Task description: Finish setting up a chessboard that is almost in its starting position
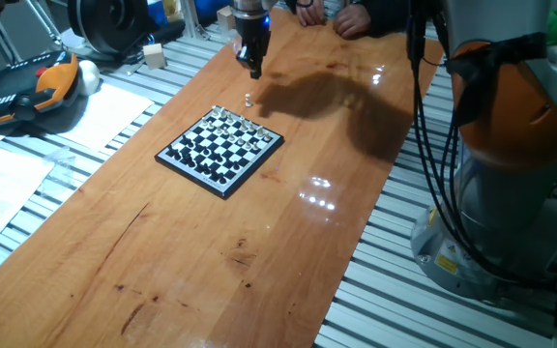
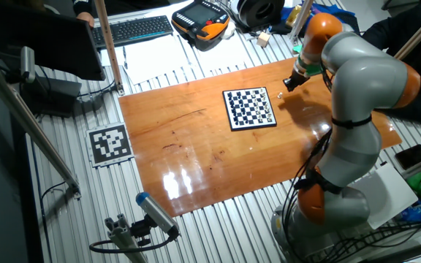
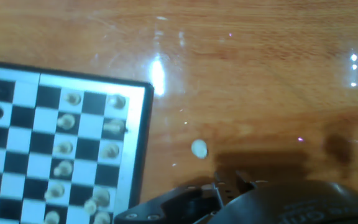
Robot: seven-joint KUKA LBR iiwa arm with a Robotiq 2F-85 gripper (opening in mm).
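Note:
The chessboard [image 1: 220,150] is a small square board with a black rim, lying on the wooden table, with white pieces along its far side and black pieces along its near side. It also shows in the other fixed view [image 2: 249,108] and in the hand view [image 3: 138,143]. One loose white piece [image 1: 249,100] stands on the bare wood just beyond the board; the hand view [image 3: 199,149] shows it too. My gripper [image 1: 254,70] hangs above the table a little past this piece, with its fingers together and nothing between them. It also shows in the other fixed view [image 2: 289,82] and the hand view [image 3: 234,180].
An orange-and-black pendant [image 1: 22,87] and papers [image 1: 114,111] lie left of the table. A small wooden block [image 1: 153,55] sits at the back left. A person's hands [image 1: 356,19] rest at the far edge. The arm's base [image 1: 511,145] stands at the right. A keyboard [image 2: 134,29] lies beyond the table.

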